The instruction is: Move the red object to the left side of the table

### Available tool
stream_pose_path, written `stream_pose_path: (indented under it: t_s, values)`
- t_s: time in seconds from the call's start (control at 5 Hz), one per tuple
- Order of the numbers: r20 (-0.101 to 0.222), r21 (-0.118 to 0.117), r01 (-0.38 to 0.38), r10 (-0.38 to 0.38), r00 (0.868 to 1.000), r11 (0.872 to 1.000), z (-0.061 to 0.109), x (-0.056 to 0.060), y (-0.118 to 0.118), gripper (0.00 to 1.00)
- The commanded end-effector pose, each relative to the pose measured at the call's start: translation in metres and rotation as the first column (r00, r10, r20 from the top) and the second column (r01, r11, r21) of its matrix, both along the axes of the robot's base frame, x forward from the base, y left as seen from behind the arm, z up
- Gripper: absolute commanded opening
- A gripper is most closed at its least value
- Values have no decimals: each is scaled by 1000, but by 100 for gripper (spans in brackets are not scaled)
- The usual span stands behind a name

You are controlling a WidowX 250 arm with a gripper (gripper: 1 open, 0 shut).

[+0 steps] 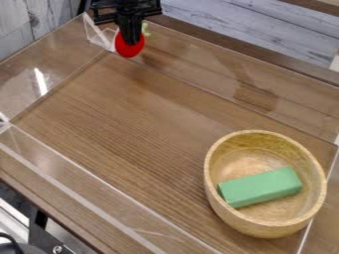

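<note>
The red object (pixel 129 44) is a small rounded red toy at the top left of the camera view, over the far left part of the wood-grain table (pixel 146 119). My black gripper (pixel 129 30) points straight down from above and is shut on the red object's upper part. Whether the toy rests on the tabletop or hangs just above it, I cannot tell.
A wooden bowl (pixel 265 220) stands at the lower right with a green rectangular block (pixel 260 188) lying in it. Low clear acrylic walls (pixel 54 169) border the tabletop on all sides.
</note>
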State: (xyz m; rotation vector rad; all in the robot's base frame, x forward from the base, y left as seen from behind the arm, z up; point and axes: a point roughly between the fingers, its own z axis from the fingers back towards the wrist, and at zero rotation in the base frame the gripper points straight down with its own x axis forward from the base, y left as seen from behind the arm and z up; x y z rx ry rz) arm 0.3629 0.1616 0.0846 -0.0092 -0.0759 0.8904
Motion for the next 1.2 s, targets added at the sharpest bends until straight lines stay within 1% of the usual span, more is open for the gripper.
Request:
stream_pose_path:
  t_s: [0.0,0.2,0.4,0.6,1.0]
  values:
    - [60,24,-8,7,998,1000,16,8,9,0]
    - [51,13,-23,22,998,1000,8,7,16,0]
    - [43,-5,-58,58,997,998,3,9,28,0]
    - [37,-27,-87,88,995,996,1,9,39,0]
    - [21,-52,-61,62,998,997,-1,1,47,0]
